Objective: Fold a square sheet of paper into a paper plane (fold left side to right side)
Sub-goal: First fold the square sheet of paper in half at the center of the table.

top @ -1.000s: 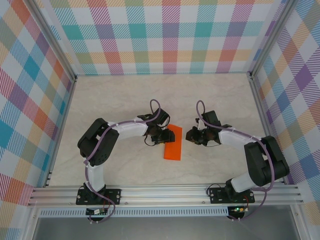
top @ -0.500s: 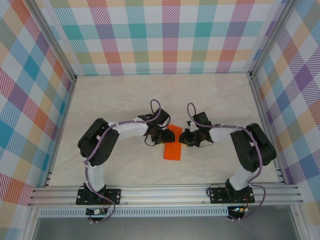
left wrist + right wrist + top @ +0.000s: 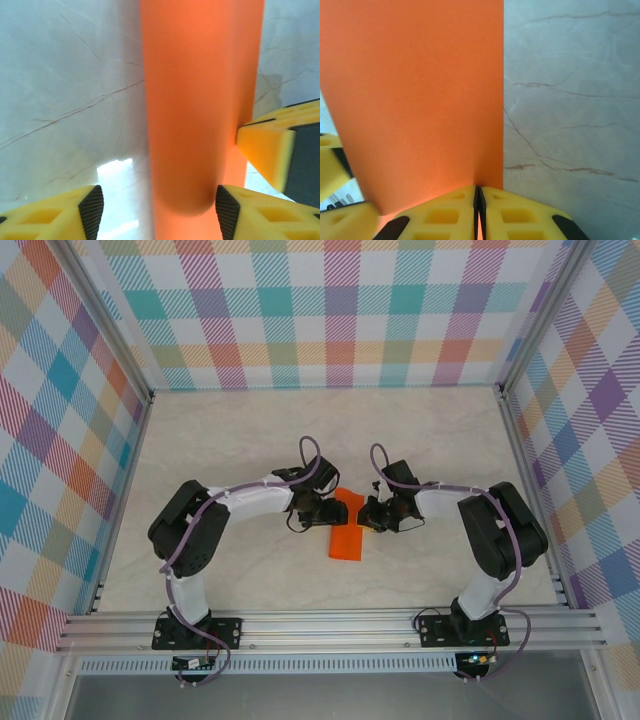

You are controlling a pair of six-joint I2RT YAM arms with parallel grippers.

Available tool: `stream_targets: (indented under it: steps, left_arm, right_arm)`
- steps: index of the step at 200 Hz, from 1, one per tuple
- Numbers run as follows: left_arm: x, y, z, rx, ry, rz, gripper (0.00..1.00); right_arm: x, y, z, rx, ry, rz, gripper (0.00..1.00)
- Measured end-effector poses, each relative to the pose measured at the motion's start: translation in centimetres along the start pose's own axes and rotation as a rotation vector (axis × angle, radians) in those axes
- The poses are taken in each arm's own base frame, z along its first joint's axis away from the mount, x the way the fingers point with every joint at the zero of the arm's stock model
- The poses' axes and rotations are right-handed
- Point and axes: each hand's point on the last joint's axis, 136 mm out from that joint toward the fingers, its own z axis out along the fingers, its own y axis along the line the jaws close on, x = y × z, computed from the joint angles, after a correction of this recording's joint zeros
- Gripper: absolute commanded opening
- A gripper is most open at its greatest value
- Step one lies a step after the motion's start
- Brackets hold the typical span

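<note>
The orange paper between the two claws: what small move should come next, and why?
Probably the left gripper should lift straight off. Its jaws stand open astride the square sheet of paper, which is folded to a narrow strip, while the right gripper, shut, rests its tips at the strip's edge, seemingly pinning it.

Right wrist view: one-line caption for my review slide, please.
Right fingers pinched shut on the edge of the folded orange paper on the marbled table.
</note>
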Motion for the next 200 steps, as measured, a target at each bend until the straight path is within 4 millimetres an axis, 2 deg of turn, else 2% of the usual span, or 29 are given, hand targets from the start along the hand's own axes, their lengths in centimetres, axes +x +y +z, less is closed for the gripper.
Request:
stream_targets:
  steps: [15,30,43,58,83,112,129,172,200]
  left_arm:
    - [-0.5,-0.8,-1.9,0.024,-0.04,0.011,0.66]
    - [-1.1,-2.0,-3.8,0.069,-0.079,0.029,0.6]
    - [-1.3,-3.3,-4.9,0.129,-0.099,0.047,0.51]
    - [-1.3,-4.5,-5.2,0.194,-0.095,0.056,0.41]
    - [-0.9,-5.6,-3.9,0.265,-0.049,0.057,0.33]
    - [-0.1,-5.2,-1.3,0.278,0.012,0.046,0.29]
    - [0.3,-4.6,-0.1,0.264,0.034,0.038,0.28]
    - [0.9,-3.1,1.2,0.205,0.058,0.024,0.25]
    - [1.7,-1.1,2.6,0.15,0.083,0.008,0.23]
  right_arm:
    - [0.0,0.0,0.0,0.0,0.005,0.002,0.12]
    - [0.1,0.0,0.1,0.0,0.009,0.004,0.12]
    - [0.0,0.0,0.1,0.002,0.012,0.006,0.12]
    - [0.1,0.0,0.1,0.004,0.014,0.007,0.12]
    - [0.1,0.0,0.1,0.005,0.015,0.005,0.12]
    - [0.1,0.0,0.1,0.008,0.019,0.007,0.12]
    - [0.1,0.0,0.1,0.012,0.022,0.006,0.12]
    - [0.0,0.0,0.1,0.023,0.026,-0.006,0.12]
    - [0.1,-0.1,0.1,0.028,0.033,-0.008,0.12]
